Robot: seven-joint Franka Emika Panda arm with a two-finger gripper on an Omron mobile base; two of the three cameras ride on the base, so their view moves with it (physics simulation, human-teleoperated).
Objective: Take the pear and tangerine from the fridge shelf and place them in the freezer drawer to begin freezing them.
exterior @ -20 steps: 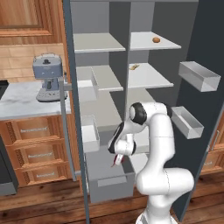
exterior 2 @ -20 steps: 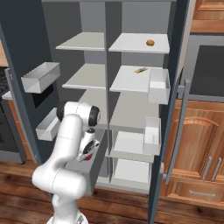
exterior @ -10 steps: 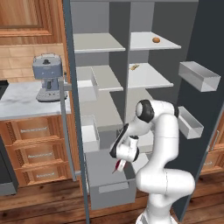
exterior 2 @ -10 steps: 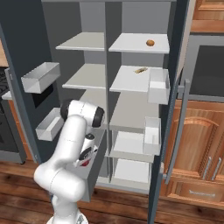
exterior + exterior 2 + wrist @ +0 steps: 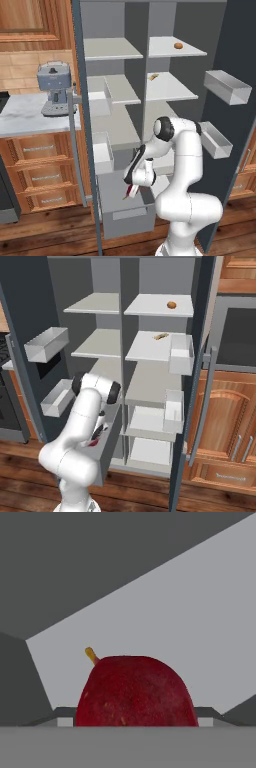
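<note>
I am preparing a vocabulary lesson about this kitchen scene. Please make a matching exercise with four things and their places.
Things:
1. pear
2. tangerine
3. freezer drawer
4. coffee machine

Places:
A. on the counter left of the fridge
B. pulled out at the fridge's bottom
C. on the top right fridge shelf
D. in the gripper

Pairs: 1-D, 2-C, 3-B, 4-A

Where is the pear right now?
The pear is in the pincer, low over the open freezer drawer at the fridge's bottom left in the left base view. The tangerine sits on the top right shelf.
</note>
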